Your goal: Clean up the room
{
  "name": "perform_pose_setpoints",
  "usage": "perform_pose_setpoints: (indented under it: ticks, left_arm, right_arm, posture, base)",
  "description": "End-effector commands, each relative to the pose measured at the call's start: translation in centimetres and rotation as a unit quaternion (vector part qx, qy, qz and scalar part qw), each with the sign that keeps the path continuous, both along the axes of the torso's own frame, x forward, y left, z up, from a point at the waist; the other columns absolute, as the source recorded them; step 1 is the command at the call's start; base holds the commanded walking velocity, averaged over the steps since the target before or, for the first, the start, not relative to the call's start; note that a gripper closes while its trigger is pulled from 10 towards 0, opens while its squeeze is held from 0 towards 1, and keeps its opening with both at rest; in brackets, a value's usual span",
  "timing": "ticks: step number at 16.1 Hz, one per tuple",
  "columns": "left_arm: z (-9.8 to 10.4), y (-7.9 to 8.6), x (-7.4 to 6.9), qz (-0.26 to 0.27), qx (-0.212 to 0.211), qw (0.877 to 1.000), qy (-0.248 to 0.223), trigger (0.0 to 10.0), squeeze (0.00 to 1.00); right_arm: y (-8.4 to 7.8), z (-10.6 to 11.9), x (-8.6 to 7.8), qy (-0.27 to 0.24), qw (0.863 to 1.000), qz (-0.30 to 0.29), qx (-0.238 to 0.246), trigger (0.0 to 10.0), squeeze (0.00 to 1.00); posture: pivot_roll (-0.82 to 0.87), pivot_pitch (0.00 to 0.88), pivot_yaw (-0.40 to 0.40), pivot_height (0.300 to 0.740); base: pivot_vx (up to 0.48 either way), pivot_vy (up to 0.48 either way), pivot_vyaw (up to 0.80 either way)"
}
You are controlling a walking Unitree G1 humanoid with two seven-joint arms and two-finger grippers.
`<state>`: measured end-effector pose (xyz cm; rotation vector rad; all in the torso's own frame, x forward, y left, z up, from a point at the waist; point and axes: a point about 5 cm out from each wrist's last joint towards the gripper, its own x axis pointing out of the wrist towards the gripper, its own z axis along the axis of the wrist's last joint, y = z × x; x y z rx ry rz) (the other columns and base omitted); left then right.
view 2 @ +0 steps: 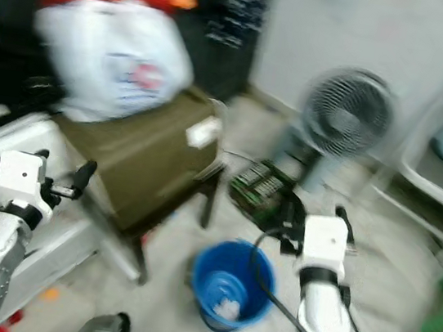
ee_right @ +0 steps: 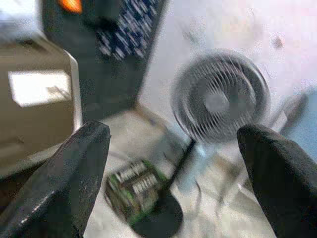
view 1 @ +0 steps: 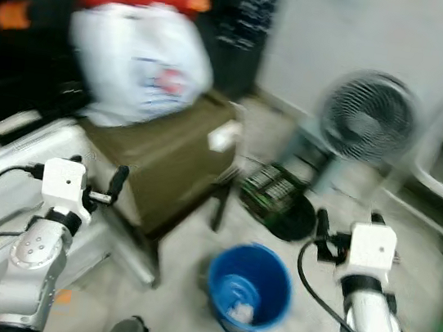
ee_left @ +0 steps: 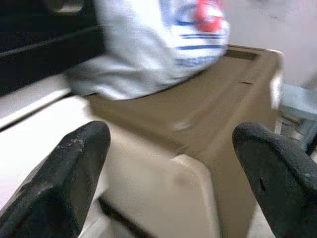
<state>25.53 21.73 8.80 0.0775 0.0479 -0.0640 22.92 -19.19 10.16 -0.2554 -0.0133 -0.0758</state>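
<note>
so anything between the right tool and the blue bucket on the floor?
Nothing visible. The right tool, fingers open and empty, hangs above and to the right of the blue bucket; the floor and air between them look free. The fan and the green-and-black item lie beyond it, not in the way.

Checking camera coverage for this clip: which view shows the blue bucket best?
The left eye view: the blue bucket stands whole on the floor between both arms, something pale lying inside. The right eye view shows the same bucket, equally blurred. The wrist views look at the brown box and the fan instead.
</note>
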Motion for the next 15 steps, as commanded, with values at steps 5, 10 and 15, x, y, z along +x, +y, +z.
perform_pose_setpoints:
  ticks: [5, 10, 15]
  left_arm:
    - [-0.2, -0.1, -0.8, 0.006, 0.006, 1.000, -0.003, 10.0, 0.00]
    - [-0.3, -0.2, -1.7, -0.004, 0.019, 1.000, 0.006, 10.0, 0.00]
    - [-0.4, -0.7, -2.9, -0.042, 0.028, 0.999, 0.016, 10.0, 0.00]
  right_arm:
    - [0.1, 0.0, -0.3, 0.014, 1.000, 0.009, -0.017, 10.0, 0.00]
    - [0.1, 0.4, 0.3, 0.007, 1.000, 0.003, -0.015, 10.0, 0.00]
    - [-0.2, 0.2, 0.5, 0.009, 1.000, -0.002, -0.016, 10.0, 0.00]
  posture:
    - [-0.09, 0.025, -0.021, 0.740]
    - [-0.09, 0.054, -0.012, 0.740]
    - [-0.08, 0.042, -0.018, 0.740]
  base:
    - [0.000, 0.000, 0.80]
    - [0.000, 0.000, 0.80]
    - [0.000, 0.000, 0.72]
